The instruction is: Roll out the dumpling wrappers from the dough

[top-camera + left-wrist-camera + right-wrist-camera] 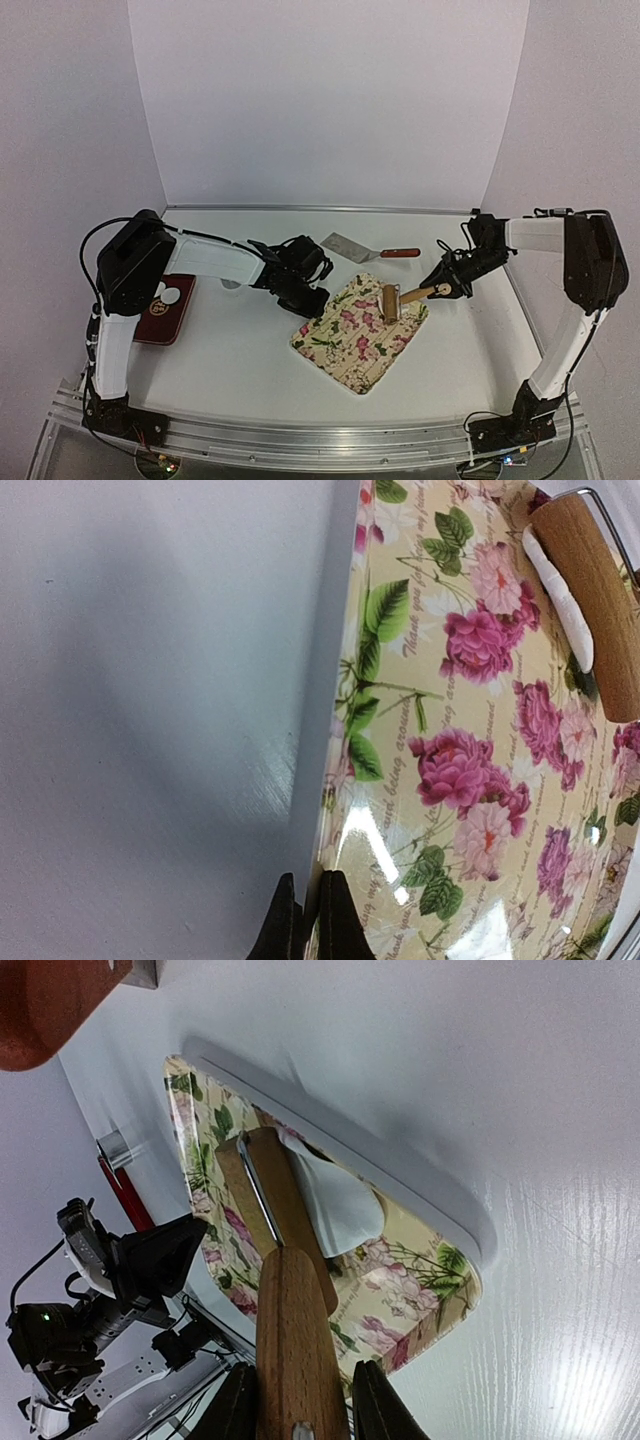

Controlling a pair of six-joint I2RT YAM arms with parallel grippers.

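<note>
At opposite mat (350, 342) edges, right tool (447, 289) clamps the roller handle (295, 1340); left tool (307, 922) grips the mat.

A glossy white table (250, 370) stands enclosed by plain white walls (330, 100) on the left, far and right. An aluminium rail (320, 442) runs along its near edge.

On the floral board (350, 345), a wooden roller (391, 301); spatula (352, 247) just behind, red tray (165, 318) far left.
</note>
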